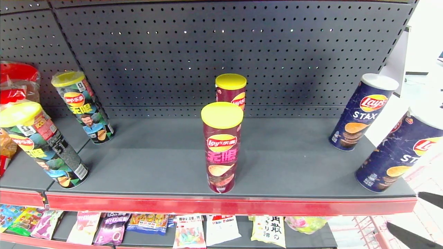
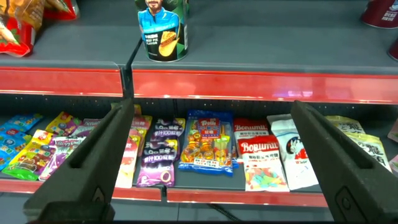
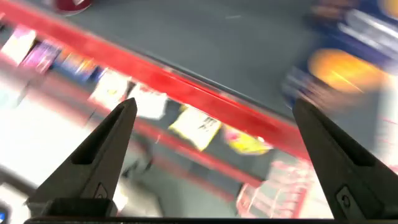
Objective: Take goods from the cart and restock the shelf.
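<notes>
Two maroon chip cans with yellow lids stand mid-shelf, one at the front [image 1: 222,147] and one behind it [image 1: 231,90]. Two green-and-black cans [image 1: 83,106] [image 1: 41,145] stand to the left, and two blue cans [image 1: 363,111] [image 1: 403,152] to the right. My right gripper [image 1: 403,209] hangs open and empty below the shelf's front right corner, under the nearer blue can [image 3: 348,62]; the right wrist view shows it as [image 3: 214,104]. My left gripper [image 2: 212,104] is open and empty before the lower shelf, below a green-and-black can [image 2: 161,31].
The grey shelf board has a red front lip [image 1: 228,204] and a pegboard back [image 1: 207,52]. Snack packets [image 1: 188,230] [image 2: 205,143] line the shelf below. Bagged snacks [image 1: 15,83] sit at far left. A pink wire cart [image 1: 367,231] stands lower right.
</notes>
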